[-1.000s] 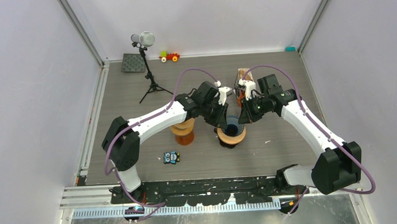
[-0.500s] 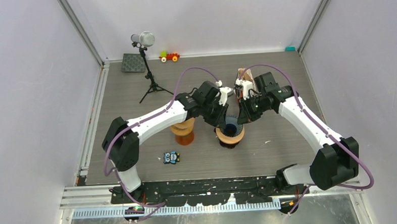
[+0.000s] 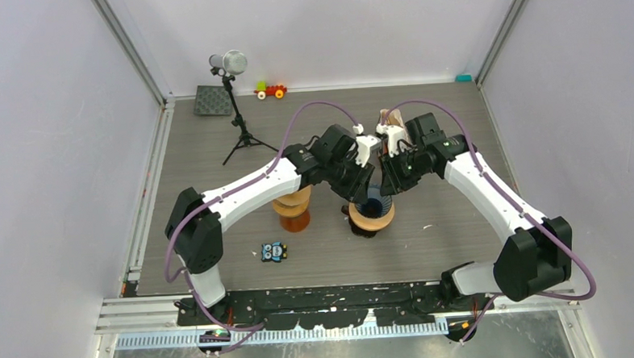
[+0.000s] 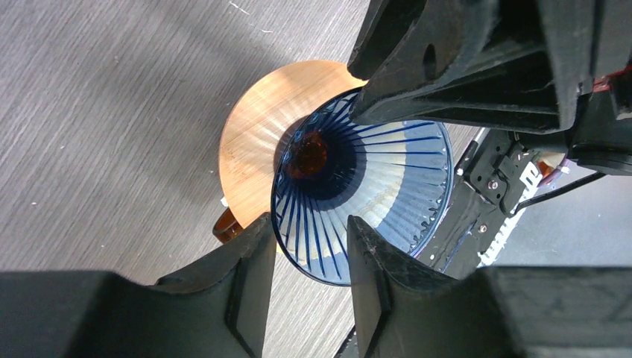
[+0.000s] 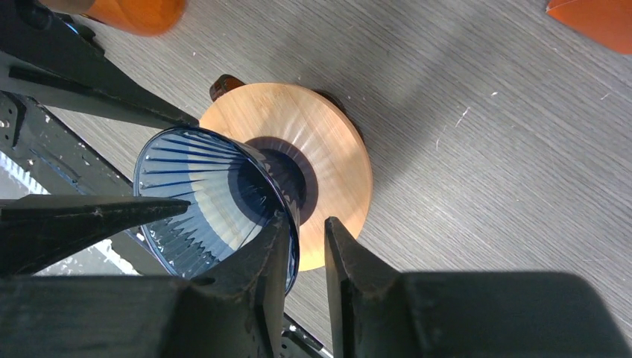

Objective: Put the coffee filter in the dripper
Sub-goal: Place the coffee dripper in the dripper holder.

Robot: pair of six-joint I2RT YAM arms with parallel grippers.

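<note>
Both grippers meet over the dripper (image 4: 298, 212), a blue ribbed glass cone seated on a wooden ring (image 4: 250, 142). The left gripper (image 4: 309, 220) has its fingers spread partway. The near lip of the cone runs through the gap between them without being pinched. The right gripper (image 5: 305, 218) comes in from the opposite side with a narrower gap (bare wood and table show through it). The cone's rim lies just beside one of its fingers, and I cannot tell whether they touch; nothing is clamped. No coffee filter sits inside the cone, right below both sets of fingertips. Pale wood shows through the bare glass.

The tabletop (image 3: 429, 239) is grey with a fine wood grain running across it. It is boxed in by plain pale walls (image 3: 332, 33), with metal posts (image 3: 130, 50) slanting up at the back corners.

Just to the left of the left gripper stands an amber stand (image 3: 292, 211) with a wooden top. Nearer the arm bases on that side lies a small blue toy figure (image 3: 274, 251). Just beyond the right gripper a brown holder (image 3: 386, 115) peeks out from behind the wrist (mostly hidden). Well beyond the left gripper, toward the back wall, are a microphone (image 3: 230, 63) on a black tripod, a dark square mat (image 3: 213, 100) and a toy train (image 3: 270, 90).
</note>
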